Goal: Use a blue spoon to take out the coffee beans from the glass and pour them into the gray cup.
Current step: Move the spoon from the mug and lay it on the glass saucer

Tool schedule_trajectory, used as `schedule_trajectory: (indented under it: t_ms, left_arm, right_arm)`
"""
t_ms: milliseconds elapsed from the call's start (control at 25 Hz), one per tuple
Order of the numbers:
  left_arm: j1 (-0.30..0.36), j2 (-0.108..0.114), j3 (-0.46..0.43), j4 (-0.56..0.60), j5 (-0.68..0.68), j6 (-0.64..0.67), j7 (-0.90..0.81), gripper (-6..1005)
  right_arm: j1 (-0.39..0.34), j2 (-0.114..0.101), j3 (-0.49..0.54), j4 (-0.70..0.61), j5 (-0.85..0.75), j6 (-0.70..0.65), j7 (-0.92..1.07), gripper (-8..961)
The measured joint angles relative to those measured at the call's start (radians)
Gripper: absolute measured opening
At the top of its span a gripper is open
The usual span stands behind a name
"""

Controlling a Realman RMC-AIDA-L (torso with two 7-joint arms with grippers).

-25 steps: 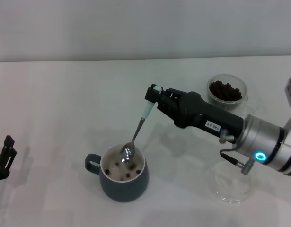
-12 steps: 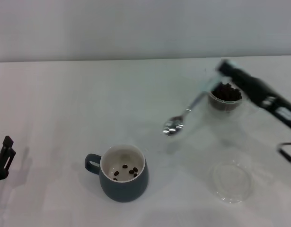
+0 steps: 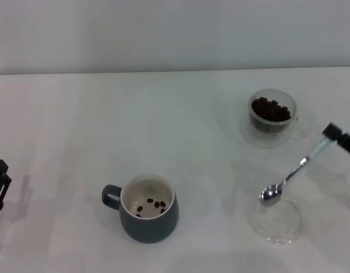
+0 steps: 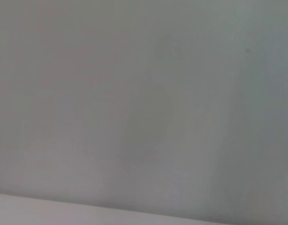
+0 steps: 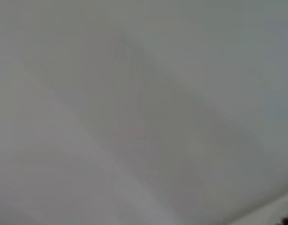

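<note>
Right gripper [image 3: 334,134] at the far-right edge pinches the blue spoon [image 3: 294,170], its bowl over a clear glass dish [image 3: 279,222], near the glass [image 3: 271,116] of coffee beans [image 3: 270,109]; gray cup [image 3: 149,209] stands left.

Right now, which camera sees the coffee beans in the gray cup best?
The head view: it looks down into the gray cup, where a few coffee beans lie on the cream bottom. Both wrist views show mostly blank pale surface, with no gray cup and just a bit of dark beans in the right one's corner.
</note>
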Motion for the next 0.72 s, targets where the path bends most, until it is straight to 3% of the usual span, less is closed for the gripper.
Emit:
schedule_trajectory:
  t_ms: [360, 720]
  left_arm:
    - [-0.013, 0.000, 0.000, -0.008, -0.004, 0.001, 0.000, 709]
    - [-0.013, 0.000, 0.000, -0.008, -0.003, 0.001, 0.000, 710]
  right_arm:
    - [-0.020, 0.032, -0.029, 0.004, -0.016, 0.122, -0.039, 174]
    - [-0.028, 0.034, -0.020, 0.005, -0.009, 0.145, -0.053, 175]
